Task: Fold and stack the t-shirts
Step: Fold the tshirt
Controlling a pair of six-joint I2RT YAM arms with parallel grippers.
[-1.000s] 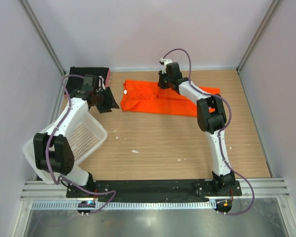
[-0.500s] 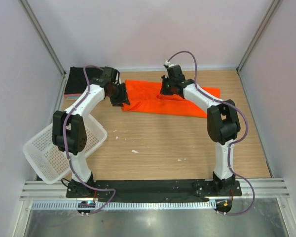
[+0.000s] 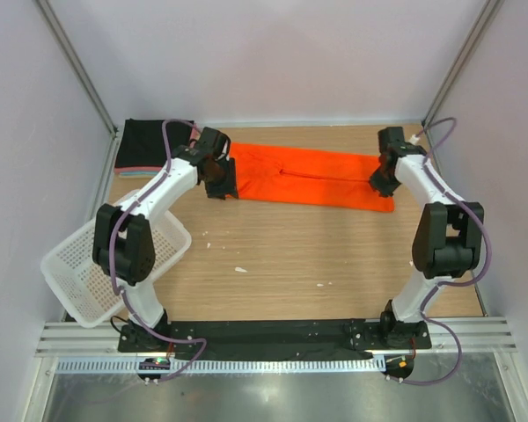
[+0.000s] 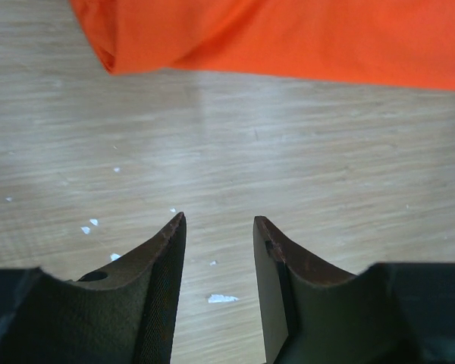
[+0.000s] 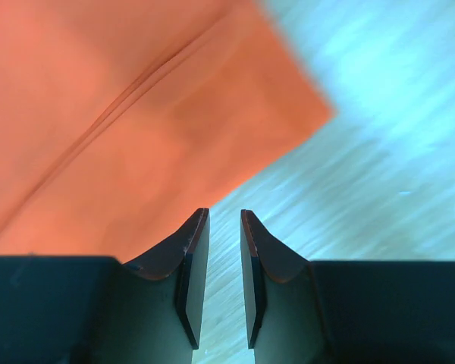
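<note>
An orange-red t-shirt [image 3: 308, 176] lies as a long flat strip across the far part of the table. My left gripper [image 3: 223, 186] hangs at its left end, open and empty over bare wood [image 4: 218, 220], with the shirt's edge [image 4: 288, 38] just ahead. At the shirt's right end is my right gripper [image 3: 384, 183]. Its jaws stand a little apart with nothing between them [image 5: 224, 214], right at the shirt's corner [image 5: 98, 114]. A folded black t-shirt [image 3: 150, 143] tops a stack at the far left, and pink and teal edges [image 3: 130, 171] show under it.
A white mesh basket [image 3: 88, 281] lies tilted at the near left, beside the left arm. Small white scraps [image 3: 239, 269] dot the wooden table. Grey walls close in on the left, right and far sides.
The right gripper moved from the shirt's middle to its right end and opened; the shirt lies much as before. The left gripper shifted a little at the shirt's left end.
</note>
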